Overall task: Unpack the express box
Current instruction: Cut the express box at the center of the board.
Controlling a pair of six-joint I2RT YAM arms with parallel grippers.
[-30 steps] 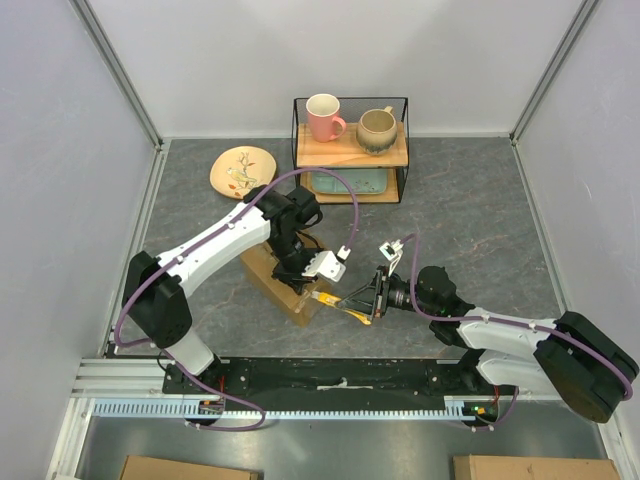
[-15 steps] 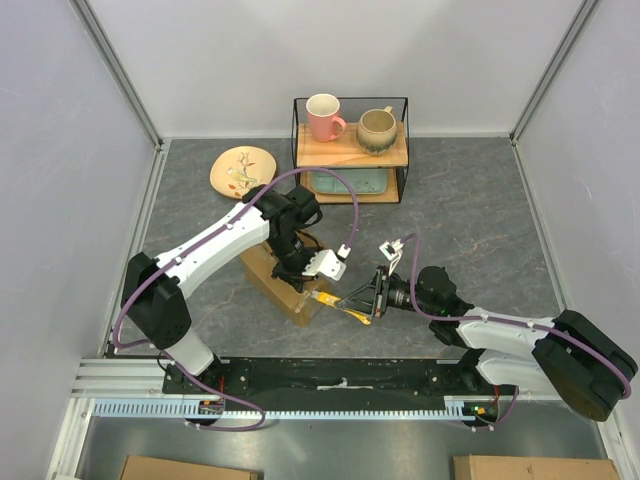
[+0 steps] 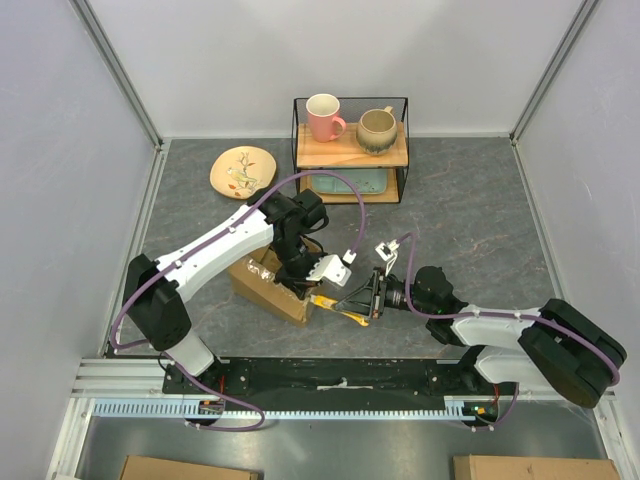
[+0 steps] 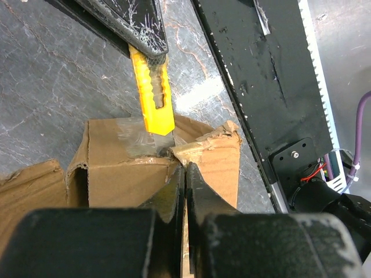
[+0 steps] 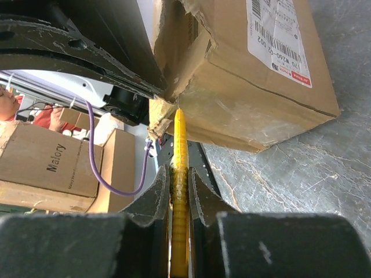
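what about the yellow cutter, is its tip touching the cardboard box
Touching. Left wrist view: the cutter tip sits on the taped corner of the box with no gap; the right wrist view shows its blade meeting that same edge.

The brown cardboard express box [image 3: 262, 283], taped and white-labelled, is lying askew on the tabletop [image 3: 470, 220], a torn flap sticking up.

- Top view: bright, even overhead light, soft shadows on the desk [image 3: 470, 200].
- Left wrist view: left pincer [image 4: 185, 169] blurred close up; white glare on the desk, perhaps a lamp's reflection.
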